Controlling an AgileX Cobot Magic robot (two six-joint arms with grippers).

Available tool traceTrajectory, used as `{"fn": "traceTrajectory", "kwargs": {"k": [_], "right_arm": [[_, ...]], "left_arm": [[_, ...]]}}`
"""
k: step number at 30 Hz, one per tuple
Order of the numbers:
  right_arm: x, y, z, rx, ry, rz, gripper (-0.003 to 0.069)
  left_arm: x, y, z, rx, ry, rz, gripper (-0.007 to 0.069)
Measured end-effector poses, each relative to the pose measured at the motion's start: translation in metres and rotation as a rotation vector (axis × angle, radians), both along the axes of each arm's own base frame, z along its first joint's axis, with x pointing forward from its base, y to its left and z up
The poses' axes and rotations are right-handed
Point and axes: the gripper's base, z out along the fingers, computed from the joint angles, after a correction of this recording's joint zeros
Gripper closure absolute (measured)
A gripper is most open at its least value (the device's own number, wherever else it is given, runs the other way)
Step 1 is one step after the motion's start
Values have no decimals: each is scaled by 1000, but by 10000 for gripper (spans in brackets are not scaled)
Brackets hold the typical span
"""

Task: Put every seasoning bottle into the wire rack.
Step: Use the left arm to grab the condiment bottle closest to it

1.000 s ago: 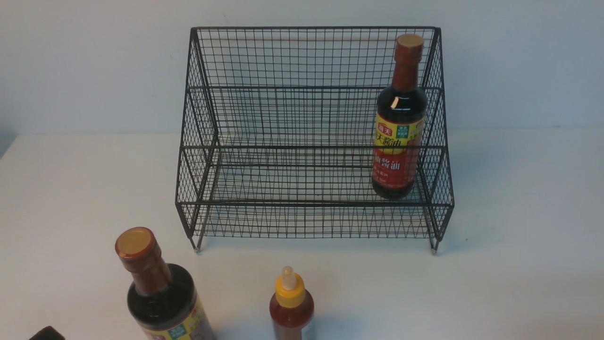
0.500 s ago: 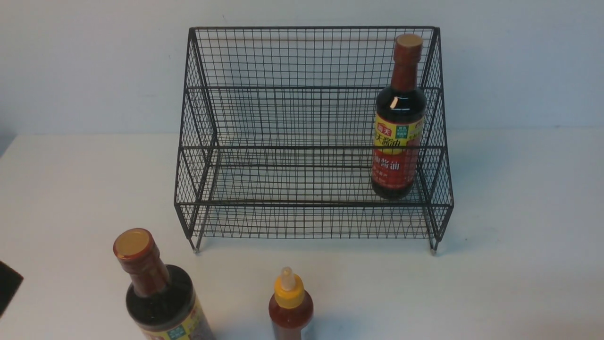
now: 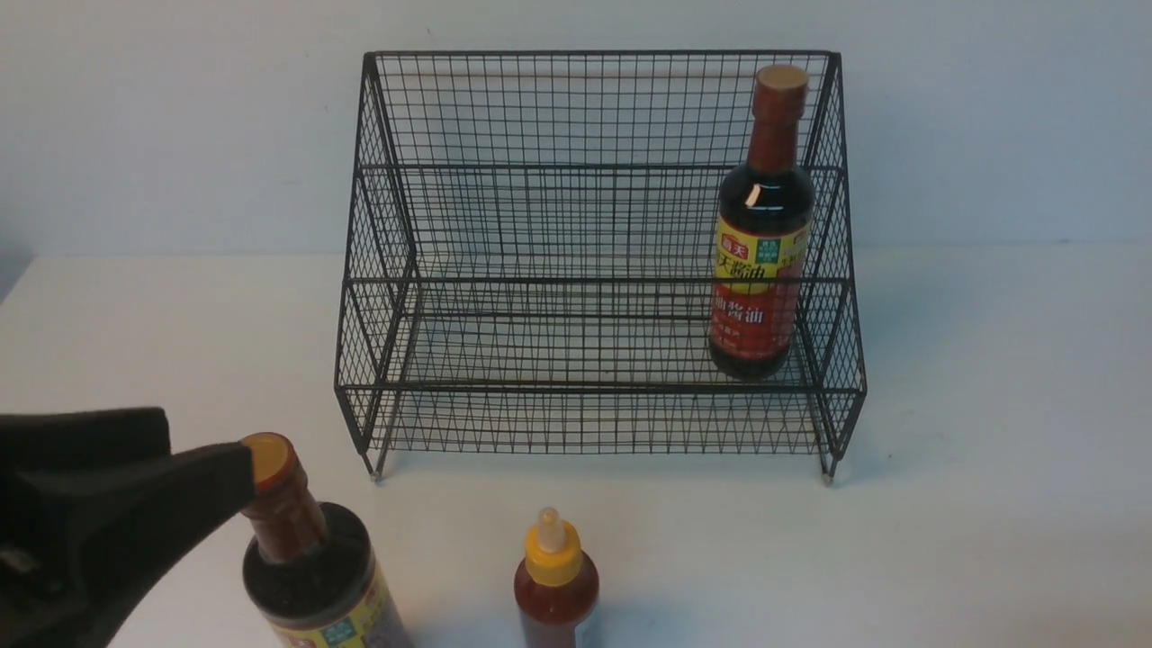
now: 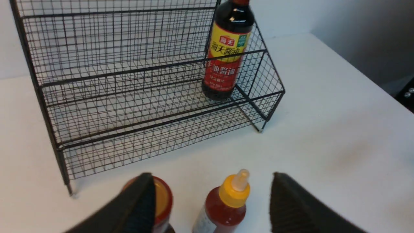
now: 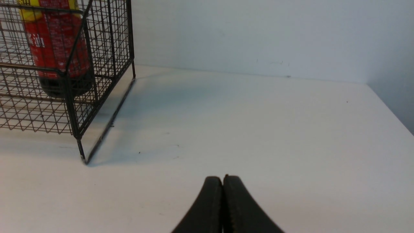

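— Which step?

— Second bottle, as I read it. One soy-sauce bottle [image 3: 760, 270] stands upright inside the wire rack [image 3: 540, 225], at its right end. The near soy-sauce bottle [image 3: 306, 558] and the red sauce bottle [image 3: 555, 585] are both on the table [image 3: 990, 450], in front of the rack and clear of it.

— The claws?

— Left gripper [image 4: 212, 178]: jaws spread wide, nothing held. From the front, one finger's tip overlaps the near bottle's tan cap. In the left wrist view the red bottle shows in the gap between the fingers, so I can't tell which one it means to take. Right gripper [image 5: 222, 181]: pressed closed, empty, low over bare table beside the rack's right end.

— Next move?

— My guess: settle on one bottle, come down around its neck or body, then close. The finger is close to that cap, and a nudge could tip a tall bottle.

— Changes since earlier?

— Half a second back only a dark corner of the left arm showed at the picture's edge. Now it reaches in to the cap. Bottles and rack haven't shifted.
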Motion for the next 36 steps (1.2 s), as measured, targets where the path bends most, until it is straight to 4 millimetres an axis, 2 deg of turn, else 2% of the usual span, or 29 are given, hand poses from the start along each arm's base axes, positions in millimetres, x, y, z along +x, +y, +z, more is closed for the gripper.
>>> {"fn": "traceTrajectory", "kwargs": {"k": [3, 6, 11, 18, 28, 33, 36], "right_arm": [[0, 0, 0, 0, 0, 0, 673], [0, 0, 0, 0, 0, 0, 673], [0, 0, 0, 2, 0, 0, 673], [0, 0, 0, 2, 0, 0, 673], [0, 0, 0, 2, 0, 0, 673], [0, 0, 0, 2, 0, 0, 673], [0, 0, 0, 2, 0, 0, 673]], "left_arm": [[15, 1, -6, 11, 45, 8, 11], [27, 1, -12, 17, 94, 8, -49], [39, 1, -20, 45, 134, -8, -60], [46, -1, -28, 80, 188, -66, -44], [62, -1, -42, 113, 255, -93, 69], [64, -1, -44, 140, 243, -112, 186], [66, -1, -45, 140, 250, -113, 314]]}}
